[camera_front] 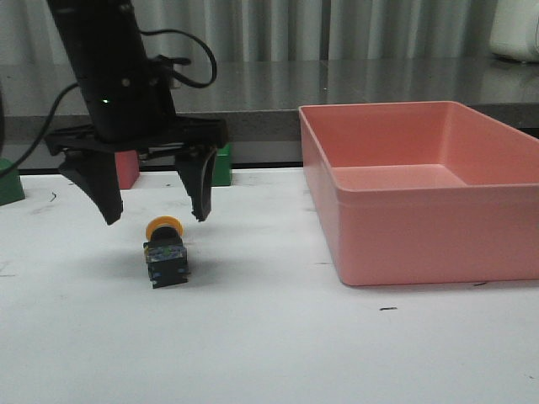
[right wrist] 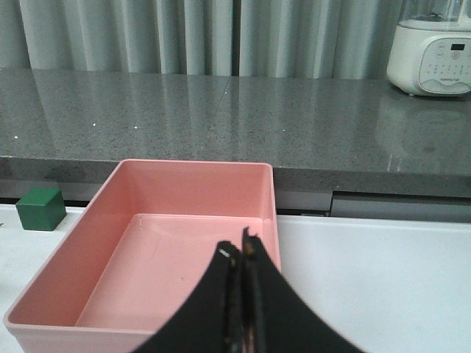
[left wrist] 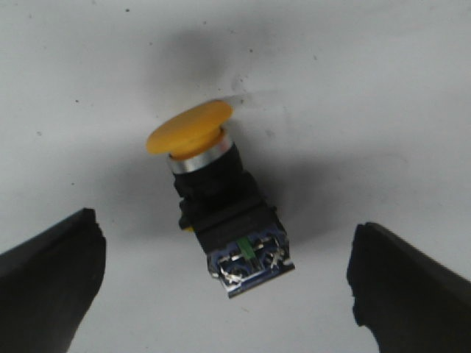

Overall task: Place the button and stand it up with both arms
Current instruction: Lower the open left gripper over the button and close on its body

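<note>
On white table point(camera_front: 269, 353), left of pink bin point(camera_front: 421, 189): button point(camera_front: 165, 252), lying on its side, yellow cap rearward, not yet stood. Left gripper point(camera_front: 156, 215): hovering above, fingers apart, nothing held. Right gripper point(right wrist: 239, 257): fingers together, above bin. Grasping, standing outstanding.

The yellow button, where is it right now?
In the front view the button lies tipped over on the white table, left of the pink bin, just below the open left tool.
</note>
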Robot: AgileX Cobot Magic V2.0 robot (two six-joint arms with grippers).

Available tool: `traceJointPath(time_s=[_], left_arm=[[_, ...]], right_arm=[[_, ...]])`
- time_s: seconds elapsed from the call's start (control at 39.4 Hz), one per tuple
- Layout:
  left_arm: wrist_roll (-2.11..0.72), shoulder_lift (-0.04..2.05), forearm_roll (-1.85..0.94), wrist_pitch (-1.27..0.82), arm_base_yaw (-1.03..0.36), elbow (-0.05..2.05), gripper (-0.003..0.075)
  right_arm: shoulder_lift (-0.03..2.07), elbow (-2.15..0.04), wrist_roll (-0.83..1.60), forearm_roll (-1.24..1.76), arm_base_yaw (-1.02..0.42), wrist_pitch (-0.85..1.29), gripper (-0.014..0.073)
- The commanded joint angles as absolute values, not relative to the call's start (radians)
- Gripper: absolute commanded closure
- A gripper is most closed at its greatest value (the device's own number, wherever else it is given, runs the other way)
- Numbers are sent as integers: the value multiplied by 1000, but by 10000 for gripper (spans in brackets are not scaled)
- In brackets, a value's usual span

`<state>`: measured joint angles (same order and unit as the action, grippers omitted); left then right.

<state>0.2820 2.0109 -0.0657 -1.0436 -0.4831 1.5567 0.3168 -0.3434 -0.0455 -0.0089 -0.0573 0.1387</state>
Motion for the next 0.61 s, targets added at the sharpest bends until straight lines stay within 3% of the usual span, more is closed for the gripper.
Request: traceJointPath(time_s=[0.0,0.58], left_arm=[[305,2014,-58,-1092,-474,1645,80],[306,2151,-129,-1195,-431,1793,91]], right_arm=[[323,-369,-37,-21,-59,54,655],[323,-369,-37,-21,-59,54,655]])
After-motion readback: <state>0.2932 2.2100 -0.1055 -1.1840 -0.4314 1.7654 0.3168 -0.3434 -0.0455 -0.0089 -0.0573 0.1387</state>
